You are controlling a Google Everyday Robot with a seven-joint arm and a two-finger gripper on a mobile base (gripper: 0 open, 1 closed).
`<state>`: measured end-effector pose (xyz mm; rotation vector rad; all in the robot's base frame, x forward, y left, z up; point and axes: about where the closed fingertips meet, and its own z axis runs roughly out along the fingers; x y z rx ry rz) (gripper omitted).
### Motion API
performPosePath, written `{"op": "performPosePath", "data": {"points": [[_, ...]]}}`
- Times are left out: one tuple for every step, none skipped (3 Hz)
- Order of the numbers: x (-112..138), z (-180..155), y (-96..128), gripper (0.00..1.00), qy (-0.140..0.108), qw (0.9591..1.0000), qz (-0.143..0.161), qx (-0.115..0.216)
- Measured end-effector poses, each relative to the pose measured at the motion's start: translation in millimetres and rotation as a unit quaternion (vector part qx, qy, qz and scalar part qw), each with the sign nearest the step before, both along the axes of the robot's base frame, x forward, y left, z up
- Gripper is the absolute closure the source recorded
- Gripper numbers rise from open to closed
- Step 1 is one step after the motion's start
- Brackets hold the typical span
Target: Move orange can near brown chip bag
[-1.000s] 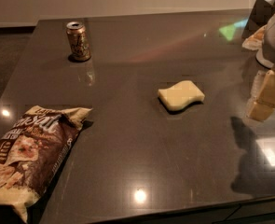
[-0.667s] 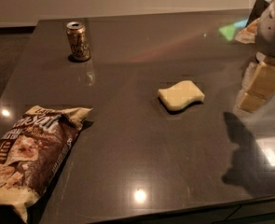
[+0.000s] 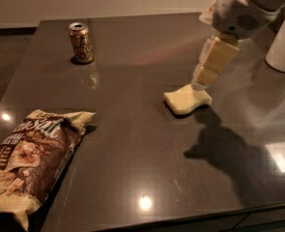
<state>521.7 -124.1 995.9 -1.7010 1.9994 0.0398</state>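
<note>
The orange can stands upright at the far left of the dark table, silver top up. The brown chip bag lies flat at the near left corner, well apart from the can. My gripper hangs from the arm at the upper right, above the table's middle right, much higher than a pale yellow sponge on the table. It is far to the right of the can and holds nothing that I can see.
The dark glossy table has its front edge at the bottom and its left edge beside the bag. A white rounded object stands at the far right edge. The arm's shadow falls on the table's right part.
The arm and gripper have moved left and inward from the right edge. Can, bag and sponge have not moved.
</note>
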Motion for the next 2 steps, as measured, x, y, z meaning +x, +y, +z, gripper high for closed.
{"op": "performPosePath", "data": {"points": [[32, -1, 35, 0.0, -0.009, 0.9997, 0.009, 0.022], [63, -4, 68, 0.0, -0.019, 0.9988, 0.011, 0.043]]}}
